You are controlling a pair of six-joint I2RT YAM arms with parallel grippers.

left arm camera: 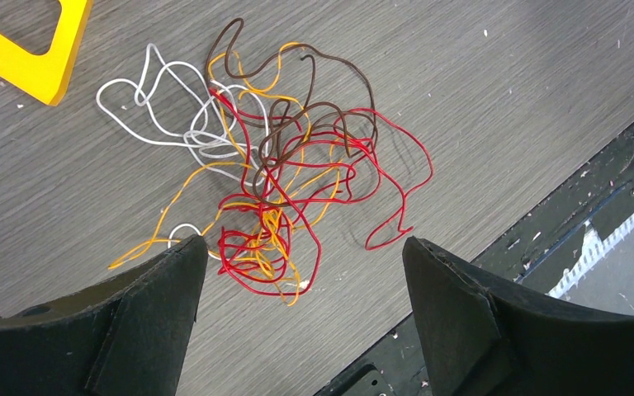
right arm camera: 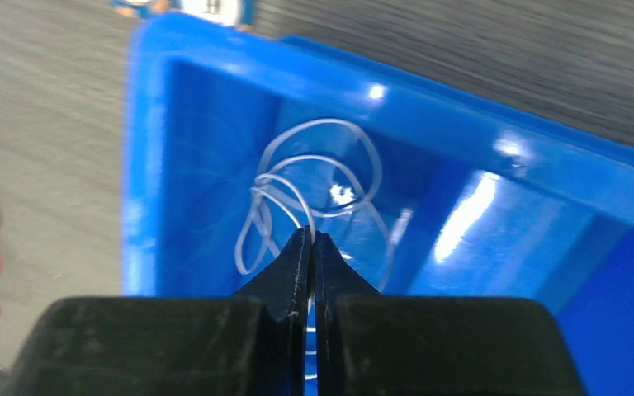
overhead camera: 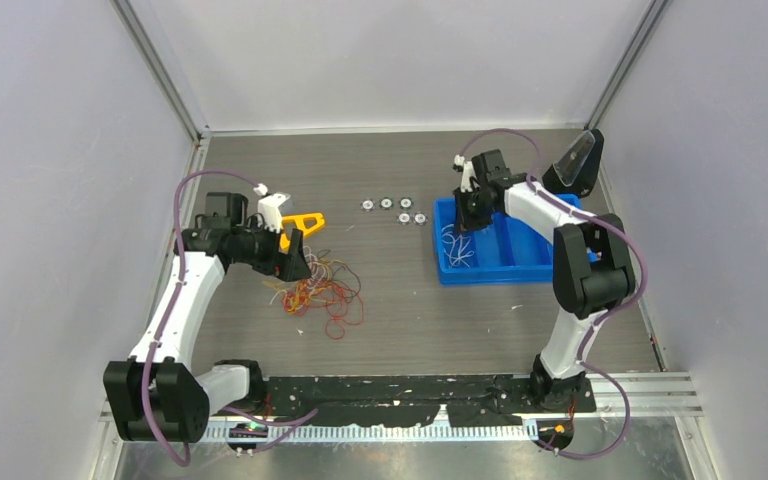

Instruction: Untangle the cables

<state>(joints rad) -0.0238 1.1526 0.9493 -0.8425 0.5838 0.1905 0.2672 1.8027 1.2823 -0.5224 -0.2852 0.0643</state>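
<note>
A tangled clump of thin red, orange, brown and white cables [left arm camera: 281, 165] lies on the grey table; it also shows in the top view [overhead camera: 322, 292]. My left gripper [left arm camera: 301, 247] is open and empty, hovering well above the clump's back-left edge; it also shows in the top view [overhead camera: 295, 260]. My right gripper [right arm camera: 310, 235] is shut on a white cable [right arm camera: 314, 177] that loops down into the left compartment of the blue bin [right arm camera: 144, 165]. In the top view the right gripper [overhead camera: 468, 215] hangs over the bin [overhead camera: 490, 272], where white cables [overhead camera: 457, 250] lie.
A yellow flat piece [overhead camera: 305, 222] lies behind the left gripper, seen also in the left wrist view [left arm camera: 33, 49]. Several small round metal parts [overhead camera: 393, 208] lie at mid-table. A dark wedge-shaped object [overhead camera: 575, 165] stands behind the bin. A black strip [overhead camera: 410, 388] runs along the near edge.
</note>
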